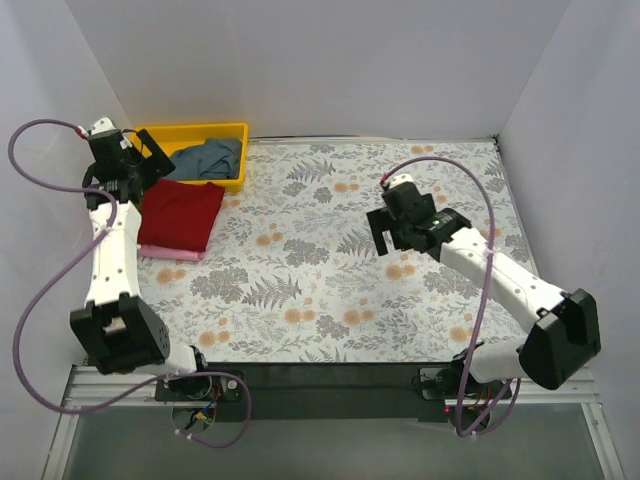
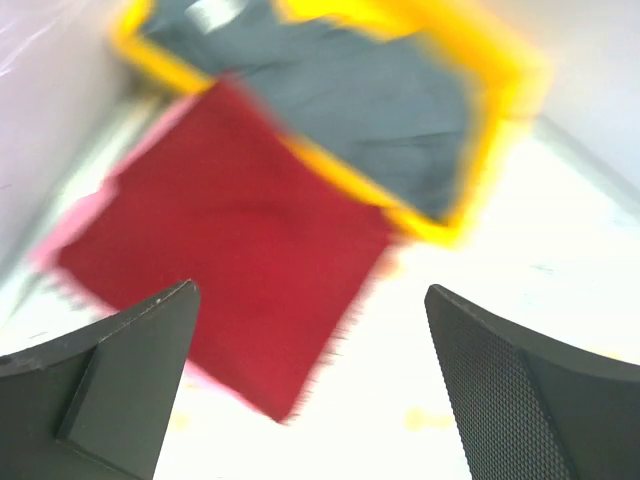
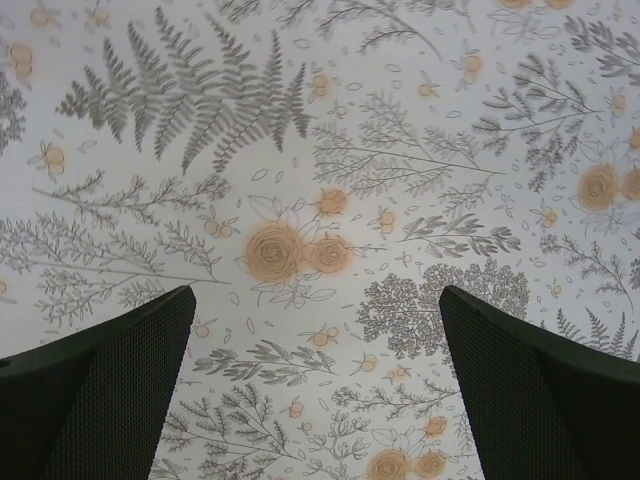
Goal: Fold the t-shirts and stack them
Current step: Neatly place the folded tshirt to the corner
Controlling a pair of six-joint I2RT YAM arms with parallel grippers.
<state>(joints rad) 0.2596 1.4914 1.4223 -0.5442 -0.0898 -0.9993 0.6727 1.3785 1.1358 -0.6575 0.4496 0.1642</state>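
Observation:
A folded dark red t-shirt (image 1: 181, 212) lies on a folded pink t-shirt (image 1: 172, 254) at the left of the table, just in front of the bin. A crumpled blue-grey t-shirt (image 1: 209, 158) lies in the yellow bin (image 1: 225, 130). My left gripper (image 1: 152, 158) is open and empty, raised over the bin's left end. Its wrist view is blurred and shows the red shirt (image 2: 235, 245), a pink edge (image 2: 75, 225) and the blue-grey shirt (image 2: 370, 100). My right gripper (image 1: 385, 238) is open and empty above bare tablecloth (image 3: 300, 250) at the centre right.
The floral tablecloth (image 1: 330, 280) covers the table. White walls stand at the back and on both sides. The yellow bin sits in the back left corner. Purple cables loop off both arms.

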